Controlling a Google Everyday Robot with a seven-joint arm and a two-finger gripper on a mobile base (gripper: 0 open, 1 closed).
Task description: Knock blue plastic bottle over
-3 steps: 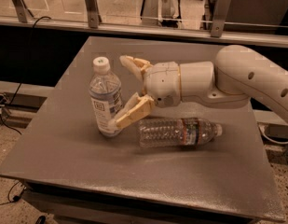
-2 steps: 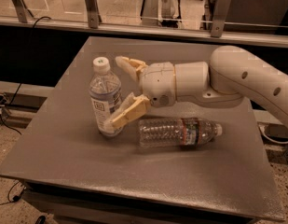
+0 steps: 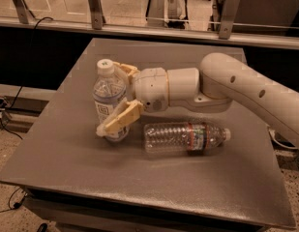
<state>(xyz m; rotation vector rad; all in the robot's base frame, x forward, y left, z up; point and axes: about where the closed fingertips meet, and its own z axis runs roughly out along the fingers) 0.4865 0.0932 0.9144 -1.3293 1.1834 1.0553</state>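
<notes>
The blue plastic bottle (image 3: 108,98) stands upright on the grey table (image 3: 67,149), left of centre, stout and clear with a white cap and a blue-and-white label. My gripper (image 3: 119,96) reaches in from the right with its tan fingers spread open around the bottle: the near finger (image 3: 119,120) lies across the bottle's lower front, the far finger (image 3: 127,70) sits behind its shoulder. The bottle is between the fingers but not gripped.
A slimmer ribbed clear bottle with a red-green label (image 3: 185,136) lies on its side just right of the gripper, below my arm (image 3: 226,88). A metal railing (image 3: 154,30) runs behind the table. The table's front edge (image 3: 139,202) is near.
My gripper and arm have shifted left, closing in around the blue bottle. The bottle still stands upright, in the same place.
</notes>
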